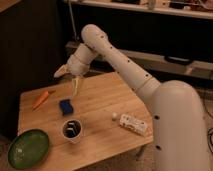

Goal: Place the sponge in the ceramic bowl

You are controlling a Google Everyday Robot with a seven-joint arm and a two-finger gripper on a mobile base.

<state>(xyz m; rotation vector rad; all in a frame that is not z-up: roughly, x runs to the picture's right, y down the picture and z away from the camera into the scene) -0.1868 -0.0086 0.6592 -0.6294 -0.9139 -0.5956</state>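
Observation:
The dark-blue sponge (65, 106) lies flat on the wooden table (107, 100), left of centre. My gripper (68, 80) hangs above it and slightly to the right, clear of it, open and holding nothing. One finger (61, 71) points left and the other reaches down toward the table. The green ceramic bowl (27, 148) sits at the table's front left corner, with nothing in it.
A white cup (72, 130) with a dark inside stands just in front of the sponge. An orange carrot (41, 99) lies to the sponge's left. A white packet (134, 124) lies front right. Dark shelving rises behind the table.

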